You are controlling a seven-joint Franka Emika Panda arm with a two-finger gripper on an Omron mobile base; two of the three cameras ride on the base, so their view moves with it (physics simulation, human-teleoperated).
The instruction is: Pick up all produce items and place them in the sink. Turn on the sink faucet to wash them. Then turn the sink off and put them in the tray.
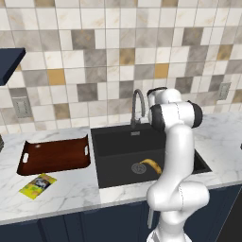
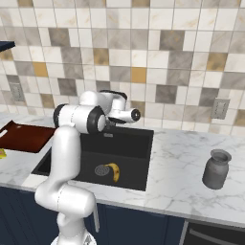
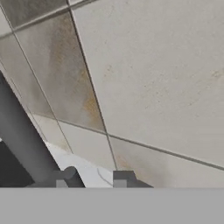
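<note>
Facing the tiled wall [image 3: 144, 78] at close range, my gripper [image 3: 92, 178] shows its two dark fingertips [image 3: 69, 177] standing slightly apart, with a dark part of the faucet showing between them; how far my jaws are parted beyond that I cannot tell. Just beside the left fingertip, the grey stem of the faucet [image 3: 22, 135] runs up at a slant.

From the base cameras, my arm reaches over the back of the sink [image 1: 113, 142], with my hand close to the faucet's arched spout, near the wall.

Down on the black floor of the sink lies the banana [image 2: 115, 171], curved and yellow-orange, touching or just beside the round metal drain [image 2: 101, 169]. From the left side, part of it is hidden behind my arm.

On the marble counter [image 2: 182, 162] to the left of the sink sits the reddish-brown tray [image 1: 54, 155], and a flat yellow-green packet [image 1: 38, 185] lies in front of it. Well to the right of the sink stands a grey jar [image 2: 216, 169].
</note>
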